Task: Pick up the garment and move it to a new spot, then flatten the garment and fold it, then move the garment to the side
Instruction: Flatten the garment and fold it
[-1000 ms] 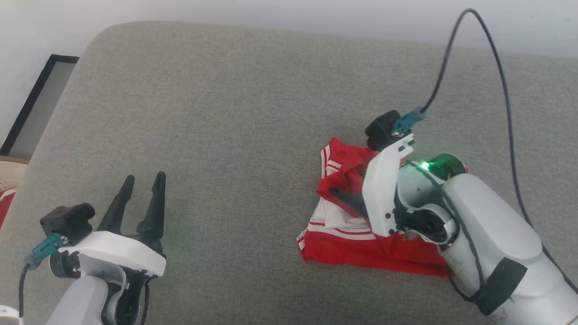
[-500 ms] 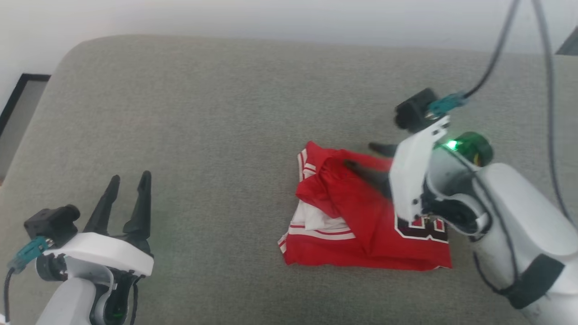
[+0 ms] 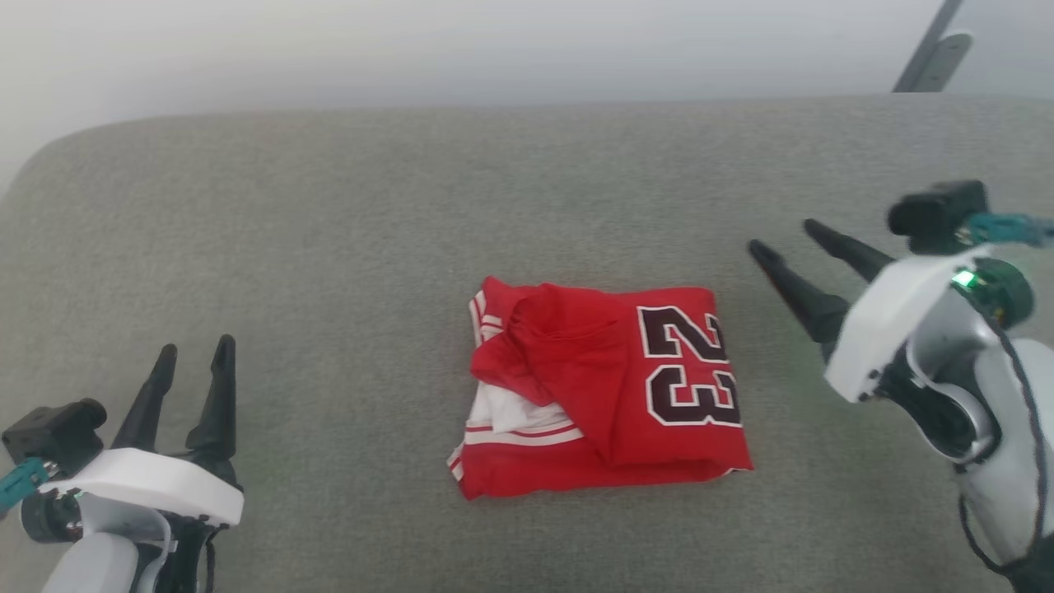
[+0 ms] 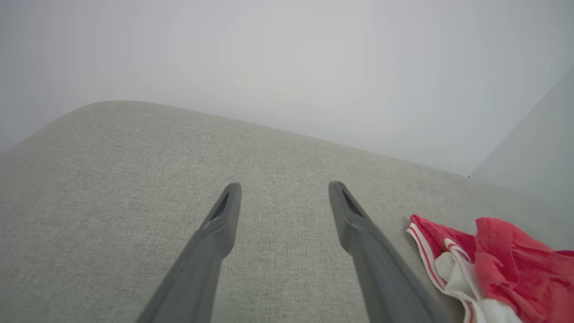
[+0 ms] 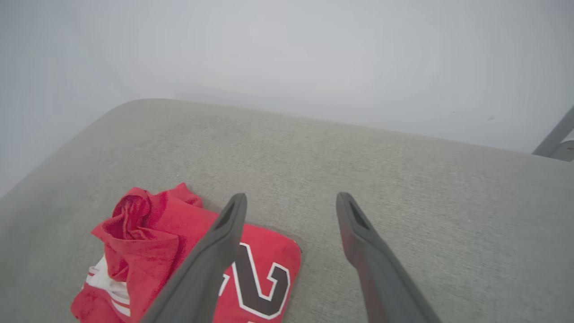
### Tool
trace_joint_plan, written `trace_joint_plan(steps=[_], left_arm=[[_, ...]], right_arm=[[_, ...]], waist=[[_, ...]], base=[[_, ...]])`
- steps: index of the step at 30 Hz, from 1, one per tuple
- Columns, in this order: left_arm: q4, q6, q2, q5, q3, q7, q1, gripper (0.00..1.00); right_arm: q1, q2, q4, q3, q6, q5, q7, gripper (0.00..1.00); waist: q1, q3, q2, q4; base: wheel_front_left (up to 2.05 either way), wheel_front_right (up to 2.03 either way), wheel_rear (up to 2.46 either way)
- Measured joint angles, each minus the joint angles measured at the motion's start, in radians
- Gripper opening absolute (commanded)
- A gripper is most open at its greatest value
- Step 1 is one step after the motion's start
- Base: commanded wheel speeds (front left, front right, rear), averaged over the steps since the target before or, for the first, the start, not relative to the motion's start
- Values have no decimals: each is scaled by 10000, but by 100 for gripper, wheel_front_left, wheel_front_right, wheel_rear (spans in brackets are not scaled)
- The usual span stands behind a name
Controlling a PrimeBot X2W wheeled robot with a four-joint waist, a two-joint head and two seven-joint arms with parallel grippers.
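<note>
On the grey cushion (image 3: 329,247), your folded red 23 jersey (image 3: 593,395) lies free between the left gripper (image 3: 196,350) and right gripper (image 3: 782,235), both spread apart, gripping nothing.

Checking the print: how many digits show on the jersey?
2: black, white-outlined 2 farther, 3 nearer the robot, on the right half of the red jersey; folds may hide more.
</note>
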Motion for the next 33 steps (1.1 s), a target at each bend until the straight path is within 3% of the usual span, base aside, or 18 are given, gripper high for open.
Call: trace_joint_plan(steps=[10, 19, 33], left_arm=[[-77, 48, 272, 0, 153, 0, 403, 100], [-240, 73, 303, 341, 527, 0, 756, 100], [-462, -205, -113, 1193, 1559, 0, 1574, 100]], right_arm=[[1083, -458, 546, -677, 0, -792, -2447, 100], [1720, -301, 1496, -1404, 2, -1799, -4589, 100], [2435, 48, 2054, -2224, 2, -2326, -5321, 100]], waist=[[0, -317, 0, -682], [0, -623, 0, -840], [0, -963, 0, -760]], base=[[0, 0, 0], [0, 0, 0], [0, 0, 0]])
